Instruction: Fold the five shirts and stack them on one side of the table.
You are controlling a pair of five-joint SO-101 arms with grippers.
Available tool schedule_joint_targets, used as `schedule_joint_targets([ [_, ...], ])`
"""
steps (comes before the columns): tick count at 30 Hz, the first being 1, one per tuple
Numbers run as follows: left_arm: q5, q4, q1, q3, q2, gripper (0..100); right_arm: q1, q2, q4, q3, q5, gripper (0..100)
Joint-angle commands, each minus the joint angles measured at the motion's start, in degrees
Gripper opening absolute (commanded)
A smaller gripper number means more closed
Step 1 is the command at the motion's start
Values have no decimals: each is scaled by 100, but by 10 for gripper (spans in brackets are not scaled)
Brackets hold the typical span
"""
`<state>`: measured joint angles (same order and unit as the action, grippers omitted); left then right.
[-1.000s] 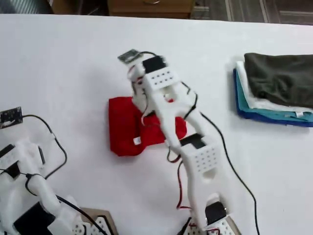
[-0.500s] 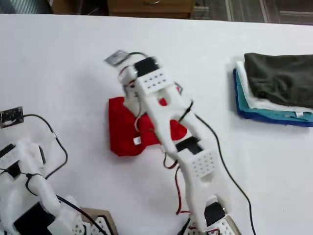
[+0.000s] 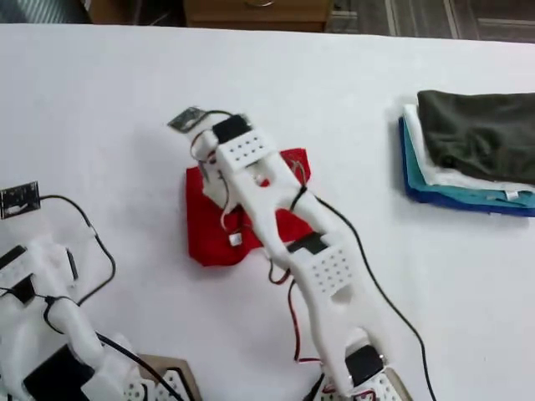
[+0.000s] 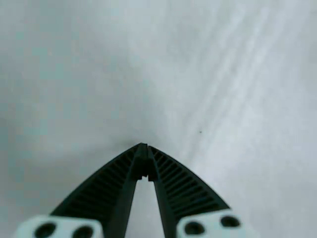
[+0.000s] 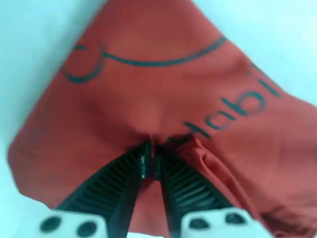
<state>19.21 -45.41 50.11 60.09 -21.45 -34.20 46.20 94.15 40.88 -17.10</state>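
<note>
One white tabletop carries everything. Across it, from the near edge toward the middle, stretches the right arm, white with black and red cables along it, its wrist over the red shirt. The left arm sits folded at the near left corner, well apart from the cloth.

Against the right edge lies the stack of folded shirts. A dark olive one is on top, with white, teal and blue layers beneath, their edges roughly in line.

The red shirt lies folded near the middle of the tabletop, a little toward the left edge and well apart from the stack. A small white label shows at its near side. In the right wrist view, dark lettering and a curved line run across its cloth.

The right fingers are clenched, tips pressed together on a pinch of the red cloth, which puckers into small folds where they bite. The left fingers are likewise clenched, tips meeting, holding nothing and poised over bare tabletop.

A small circuit board juts from the right arm's wrist toward the far edge. Another board sits by the left edge near the left arm.
</note>
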Motion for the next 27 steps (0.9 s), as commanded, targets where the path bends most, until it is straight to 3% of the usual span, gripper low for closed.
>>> schedule_joint_targets([
  [1,-53,79,-62,4,-185,28,391,-136,382,105,0,22],
  [9,-53,79,-62,4,-185,28,875,-804,699,-237,-26,22],
  [21,-53,79,-53,4,-185,28,989,-2378,699,-2743,-519,22],
  [27,-53,79,-53,4,-185,28,980,-3292,690,-3288,-519,22],
])
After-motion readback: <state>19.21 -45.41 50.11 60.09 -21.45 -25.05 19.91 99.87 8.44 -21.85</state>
